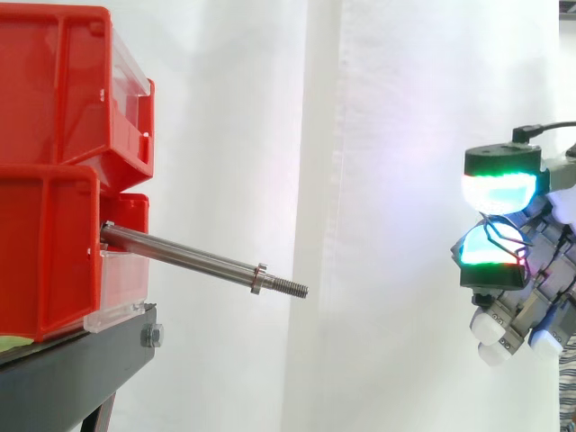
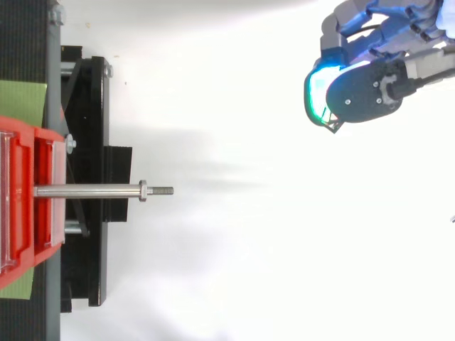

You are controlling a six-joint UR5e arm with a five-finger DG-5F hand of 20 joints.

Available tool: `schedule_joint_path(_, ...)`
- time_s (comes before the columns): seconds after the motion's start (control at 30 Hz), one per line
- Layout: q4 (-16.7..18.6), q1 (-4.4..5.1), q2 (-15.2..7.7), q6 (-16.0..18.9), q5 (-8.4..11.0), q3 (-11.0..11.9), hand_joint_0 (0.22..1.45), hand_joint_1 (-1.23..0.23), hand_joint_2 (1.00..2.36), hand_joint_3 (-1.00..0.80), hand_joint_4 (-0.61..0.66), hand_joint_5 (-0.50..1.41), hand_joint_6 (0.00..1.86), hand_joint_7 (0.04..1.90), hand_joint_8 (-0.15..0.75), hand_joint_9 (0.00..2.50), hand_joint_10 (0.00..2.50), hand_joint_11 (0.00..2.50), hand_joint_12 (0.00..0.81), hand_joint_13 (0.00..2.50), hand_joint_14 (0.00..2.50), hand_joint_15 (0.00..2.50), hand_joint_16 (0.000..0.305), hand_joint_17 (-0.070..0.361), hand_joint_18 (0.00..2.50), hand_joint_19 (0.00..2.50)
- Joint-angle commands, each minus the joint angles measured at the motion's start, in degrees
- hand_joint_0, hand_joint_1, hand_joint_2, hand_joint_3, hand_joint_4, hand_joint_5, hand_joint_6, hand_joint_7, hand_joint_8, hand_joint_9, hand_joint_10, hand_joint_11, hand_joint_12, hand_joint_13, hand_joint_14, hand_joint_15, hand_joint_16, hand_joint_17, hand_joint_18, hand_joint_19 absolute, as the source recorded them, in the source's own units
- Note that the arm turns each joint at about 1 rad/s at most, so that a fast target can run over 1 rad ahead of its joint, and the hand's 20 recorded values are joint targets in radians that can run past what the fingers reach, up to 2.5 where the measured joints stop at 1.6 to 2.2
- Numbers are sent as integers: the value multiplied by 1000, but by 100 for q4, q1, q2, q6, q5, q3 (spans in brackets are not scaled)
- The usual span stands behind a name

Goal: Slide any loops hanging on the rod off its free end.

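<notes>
Curled at the right edge of the side view, the hand (image 1: pixel 526 301) held nothing between two green and cyan glowing fingertips (image 1: pixel 499 189), well apart from the rod (image 1: pixel 189 256). That steel rod stuck out from the lower of two stacked red bins (image 1: pixel 54 90) on the black stand (image 1: pixel 81 364), sloping slightly down toward its threaded free end, with a nut (image 1: pixel 258 278) just behind the thread and its shaft bare. From above, the hand (image 2: pixel 362 89) sat off to one side of the rod's line.
</notes>
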Motion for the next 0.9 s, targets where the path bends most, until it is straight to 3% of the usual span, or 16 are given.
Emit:
schedule_joint_path(0.0,-7,8,0,-2,9,4,609,-533,1008,-422,120,-150,725,1235,212,630,3,101,227,488,1,47,29,65,445,322)
schedule_joint_path(0.23,-33,8,0,-2,-9,-4,610,-548,1015,-312,121,-147,726,1260,218,635,2,103,231,481,2,50,29,65,416,319)
schedule_joint_path(0.5,-33,8,0,-2,0,-4,609,-717,1016,-264,131,-165,759,1253,228,610,5,117,237,471,1,46,30,67,429,309)
schedule_joint_path(0.87,-130,8,0,-11,-17,4,642,-750,1019,-169,56,-201,844,1208,229,574,4,119,248,455,2,25,32,71,437,263)
